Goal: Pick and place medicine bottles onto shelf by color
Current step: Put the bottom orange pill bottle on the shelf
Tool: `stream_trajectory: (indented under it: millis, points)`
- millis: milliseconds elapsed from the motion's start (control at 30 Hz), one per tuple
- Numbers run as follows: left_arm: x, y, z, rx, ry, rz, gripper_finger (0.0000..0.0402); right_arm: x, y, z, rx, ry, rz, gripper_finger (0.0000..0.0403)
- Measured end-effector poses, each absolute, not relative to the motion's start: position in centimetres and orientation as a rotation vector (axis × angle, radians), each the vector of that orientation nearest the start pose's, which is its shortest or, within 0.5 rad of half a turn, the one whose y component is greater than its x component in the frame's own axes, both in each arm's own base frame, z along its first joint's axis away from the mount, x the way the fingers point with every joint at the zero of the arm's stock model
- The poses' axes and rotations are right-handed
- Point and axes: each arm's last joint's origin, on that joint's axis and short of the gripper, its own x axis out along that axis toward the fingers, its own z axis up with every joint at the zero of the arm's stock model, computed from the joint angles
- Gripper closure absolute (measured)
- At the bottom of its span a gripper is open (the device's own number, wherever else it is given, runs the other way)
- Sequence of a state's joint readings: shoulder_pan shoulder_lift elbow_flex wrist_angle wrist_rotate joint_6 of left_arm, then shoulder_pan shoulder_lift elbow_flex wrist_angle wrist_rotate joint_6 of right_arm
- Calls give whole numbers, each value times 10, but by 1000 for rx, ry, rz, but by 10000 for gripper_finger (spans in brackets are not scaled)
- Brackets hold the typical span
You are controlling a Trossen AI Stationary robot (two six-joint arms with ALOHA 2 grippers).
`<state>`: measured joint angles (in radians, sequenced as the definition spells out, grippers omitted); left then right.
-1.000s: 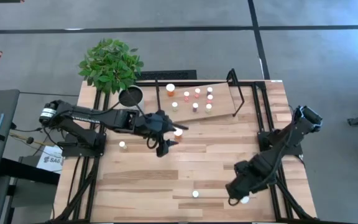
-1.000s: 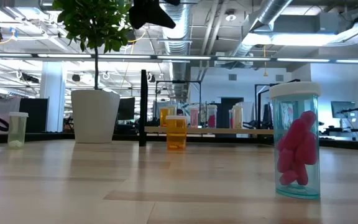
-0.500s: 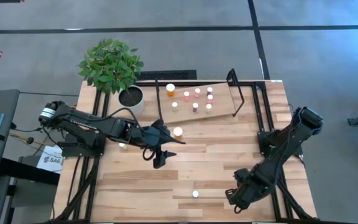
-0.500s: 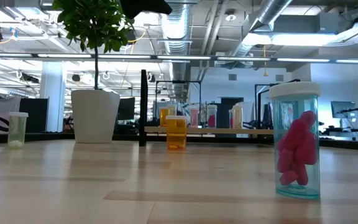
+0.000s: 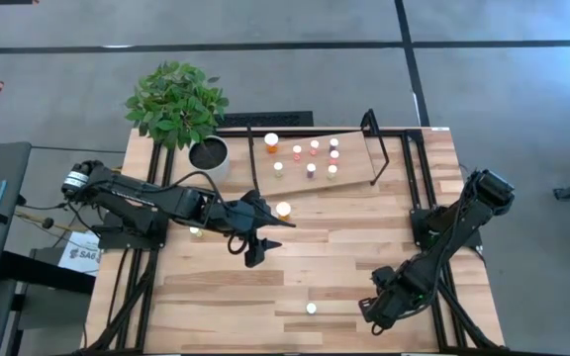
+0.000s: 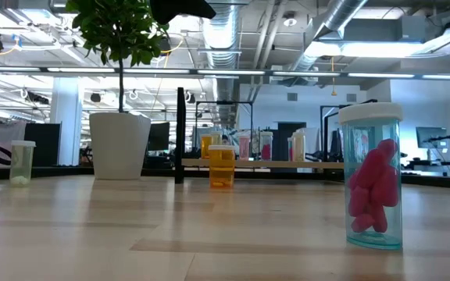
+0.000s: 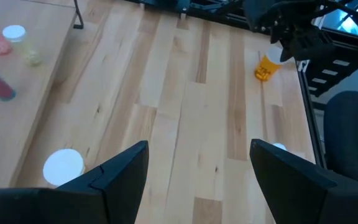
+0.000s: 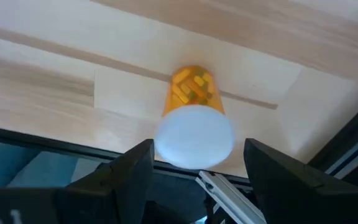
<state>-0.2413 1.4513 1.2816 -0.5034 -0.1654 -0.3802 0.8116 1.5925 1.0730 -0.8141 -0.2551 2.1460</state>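
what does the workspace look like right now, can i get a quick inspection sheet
surface: plank tabletop, mostly bare
job's things: shelf at the far edge carrying eight bottles; orange bottle at the near right corner; pink-pill bottle near the front edge; yellow bottle before the shelf; pale bottle at the left
clutter: potted plant at the far left corner
grippers: left tool open, empty, raised mid-table; right tool open around the orange bottle, contact unclear
cables: wires by the left arm's base
surroundings: grey floor, workshop behind
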Motion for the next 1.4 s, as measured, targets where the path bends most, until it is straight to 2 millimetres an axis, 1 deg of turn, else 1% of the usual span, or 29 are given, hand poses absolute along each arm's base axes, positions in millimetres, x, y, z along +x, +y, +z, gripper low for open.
stream_trajectory:
  millis: [400, 900, 1200, 1333, 1400]
  points:
    - [308, -70, 323, -253, 660, 67, 135, 196, 218, 205, 1255, 1557, -767, 131]
    - [308, -70, 323, -251, 660, 69, 135, 196, 216, 205, 1241, 1539, -784, 131]
    - [308, -70, 323, -251, 660, 69, 135, 196, 216, 205, 1262, 1532, -808, 131]
    - [308, -70, 323, -251, 660, 69, 135, 196, 216, 205, 1232, 1541, -775, 131]
    - [308, -70, 323, -250, 660, 68, 135, 197, 217, 201, 1209, 1549, -768, 131]
